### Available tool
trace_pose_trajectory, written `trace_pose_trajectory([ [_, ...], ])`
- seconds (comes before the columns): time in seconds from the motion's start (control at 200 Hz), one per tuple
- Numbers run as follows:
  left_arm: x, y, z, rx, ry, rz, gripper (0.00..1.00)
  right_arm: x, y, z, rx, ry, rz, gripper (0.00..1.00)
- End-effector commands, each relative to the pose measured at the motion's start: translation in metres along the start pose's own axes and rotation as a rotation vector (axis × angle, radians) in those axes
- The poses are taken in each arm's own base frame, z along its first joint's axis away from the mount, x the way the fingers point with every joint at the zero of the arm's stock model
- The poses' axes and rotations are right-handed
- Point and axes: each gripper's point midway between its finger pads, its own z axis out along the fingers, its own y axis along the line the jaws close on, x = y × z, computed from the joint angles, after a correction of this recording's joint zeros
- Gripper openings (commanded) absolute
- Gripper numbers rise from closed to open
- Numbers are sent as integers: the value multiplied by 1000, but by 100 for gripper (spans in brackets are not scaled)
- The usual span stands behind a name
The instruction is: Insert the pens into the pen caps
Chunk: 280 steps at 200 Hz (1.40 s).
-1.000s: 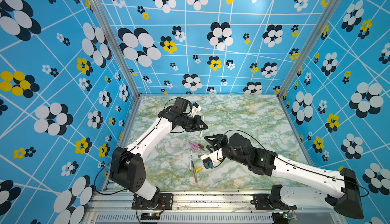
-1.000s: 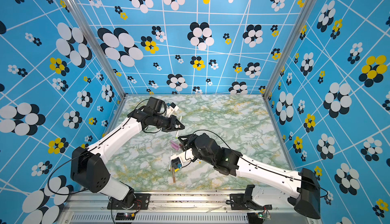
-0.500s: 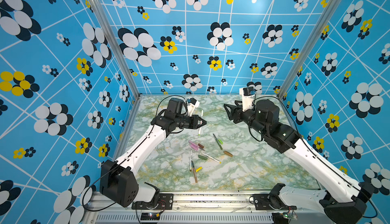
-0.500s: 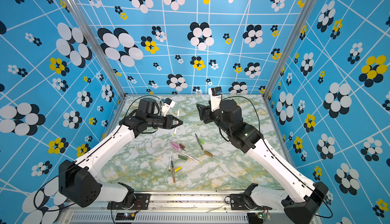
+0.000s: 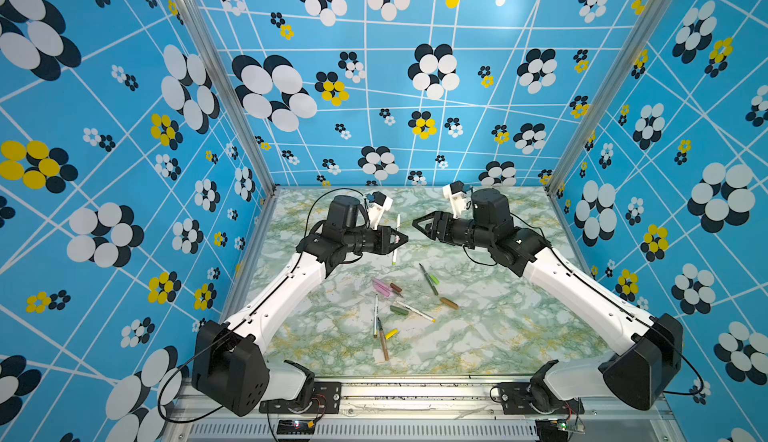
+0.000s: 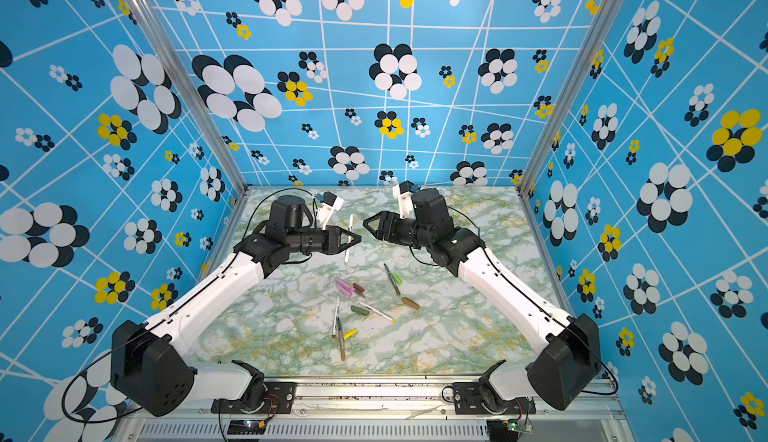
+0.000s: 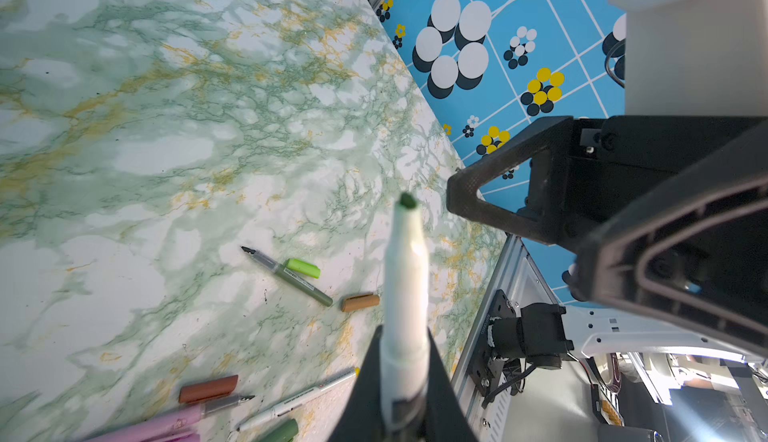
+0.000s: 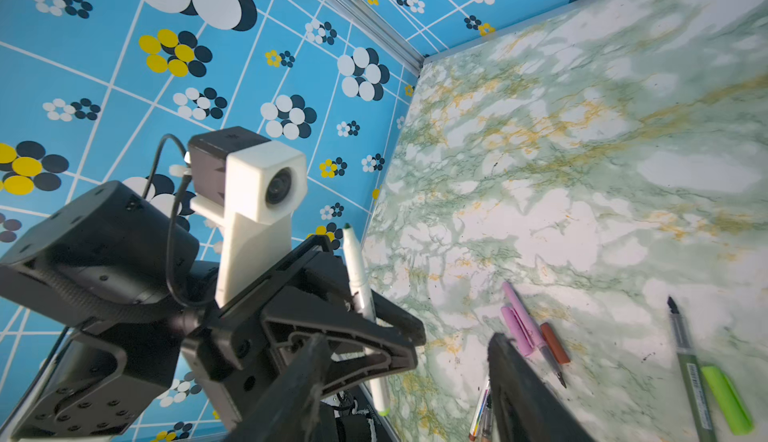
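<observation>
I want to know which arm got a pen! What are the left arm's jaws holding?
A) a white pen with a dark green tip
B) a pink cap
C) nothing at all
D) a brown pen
A: the left jaws are shut on the white pen, and its dark green tip sticks out past them. The pen also shows in a top view.

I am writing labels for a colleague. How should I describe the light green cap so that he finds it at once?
On the marble table, find the pens scattered in its middle. The dark green pen lies at their back right; the light green cap lies beside it, the only lime cap.
</observation>
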Motion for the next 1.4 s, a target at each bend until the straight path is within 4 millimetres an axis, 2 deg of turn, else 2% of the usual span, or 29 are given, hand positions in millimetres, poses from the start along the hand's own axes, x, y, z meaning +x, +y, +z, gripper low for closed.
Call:
trace_pose_trajectory([
  [0.0, -2, -7, 1, 22, -13, 27, 0, -9, 23, 5, -75, -1, -15, 62],
  [0.31, -2, -10, 4, 32, -8, 28, 0, -10, 23, 34, -64, 27, -22, 56],
  [0.615, -2, -10, 9, 47, 1, 19, 0, -5, 23, 51, -64, 52, -30, 46],
  [0.89, -5, -5, 14, 34, 1, 4, 0, 3, 21, 57, -53, 75, -41, 19],
  [1.119, -7, -5, 17, 47, 3, -8, 0, 1, 20, 57, -41, 75, -51, 4],
  [1.189, -8, -5, 17, 46, -1, -10, 0, -1, 21, 56, -37, 70, -52, 0],
  [1.344, -9, -6, 16, 50, -3, -13, 0, -5, 21, 54, -21, 56, -63, 0],
  [1.394, -6, -7, 16, 54, 7, -18, 13, -8, 22, 52, -11, 47, -74, 0],
])
